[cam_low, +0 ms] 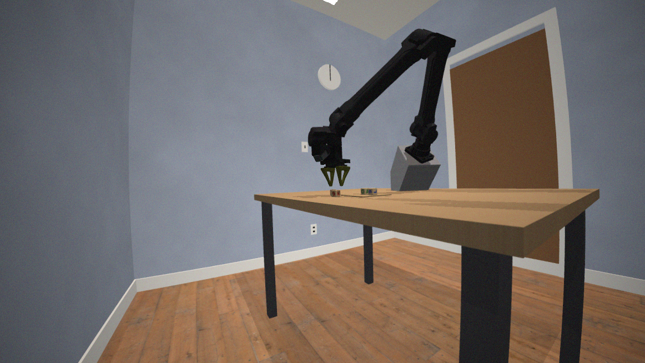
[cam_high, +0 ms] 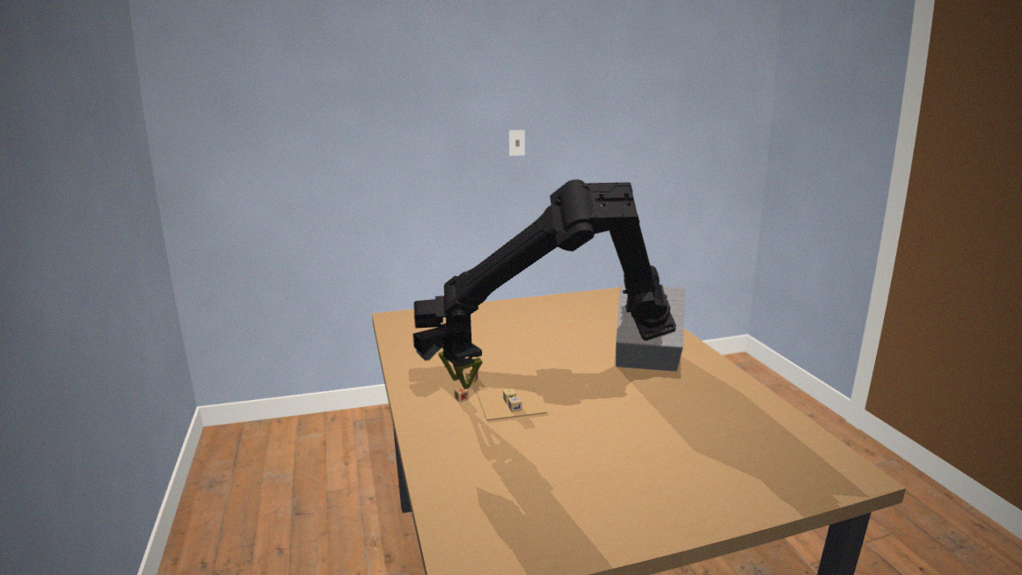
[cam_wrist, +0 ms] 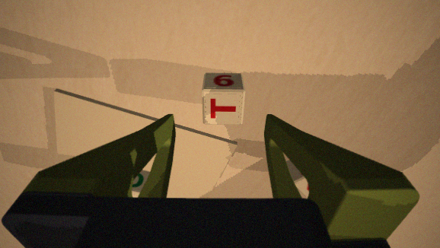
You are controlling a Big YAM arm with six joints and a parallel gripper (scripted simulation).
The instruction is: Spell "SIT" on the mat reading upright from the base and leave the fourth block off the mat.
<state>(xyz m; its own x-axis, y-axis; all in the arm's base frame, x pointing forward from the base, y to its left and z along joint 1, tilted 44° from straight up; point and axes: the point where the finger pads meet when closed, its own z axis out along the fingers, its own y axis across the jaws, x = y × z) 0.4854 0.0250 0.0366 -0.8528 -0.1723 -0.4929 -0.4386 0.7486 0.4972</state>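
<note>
My gripper (cam_high: 466,386) (cam_low: 336,185) (cam_wrist: 219,123) is part open and empty, fingers pointing down above the table. In the wrist view the T block (cam_wrist: 230,116) lies ahead between the fingertip lines, red T on top turned sideways, a red digit on its side. It lies off the mat (cam_wrist: 80,114) (cam_high: 495,410). A red-lettered block with a K side (cam_high: 461,394) (cam_low: 334,193) also lies off the mat. On the mat stand a green-lettered block (cam_high: 508,395) (cam_low: 364,191) and a blue-lettered block (cam_high: 514,403) (cam_low: 372,191), close together. Their top letters are unreadable.
The grey base block (cam_high: 646,354) (cam_low: 417,177) carries the arm at the far end of the table (cam_high: 629,456) (cam_low: 451,211). The K-sided block lies near the mat's left corner in the top view. The arm's shadow crosses the T block's surroundings.
</note>
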